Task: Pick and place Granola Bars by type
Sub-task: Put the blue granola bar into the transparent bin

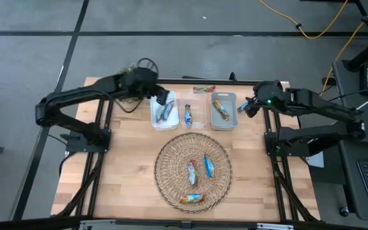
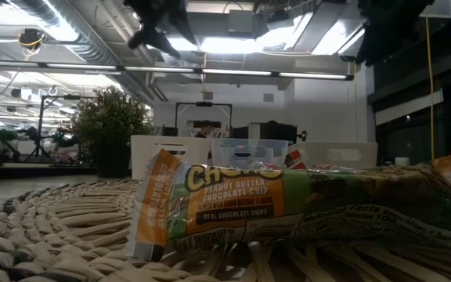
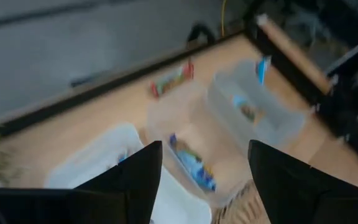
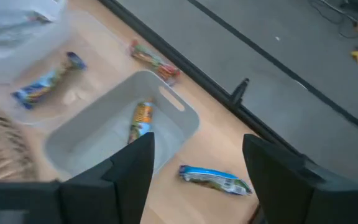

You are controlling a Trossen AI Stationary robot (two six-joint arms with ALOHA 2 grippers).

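- Wooden surface (image 1: 126,172): I have the round wicker tray (image 1: 165,167) near its front edge and three bins in a row along the back edge, with both arms up at that back row.
- Wicker tray: I count three granola bars still in it; the green-and-orange one (image 1: 193,199) lies crosswise at the front rim, and two blue ones (image 1: 208,166) sit lengthwise mid-tray. Both arms are about equally far away.
- Left bin (image 1: 165,121): my left jaws (image 1: 165,98) hang over it, spread and empty, with a blue bar (image 1: 166,112) lying in it.
- Right bin (image 1: 223,119): it holds an orange bar.
- Right jaws (image 1: 250,104): parted, holding nothing, just beside a loose blue bar (image 4: 215,178) on the surface outside the right bin. Its long axis runs across the jaws, so I judge it the nearest pick.
- A green-red bar (image 1: 204,89) lies stray behind the bins.
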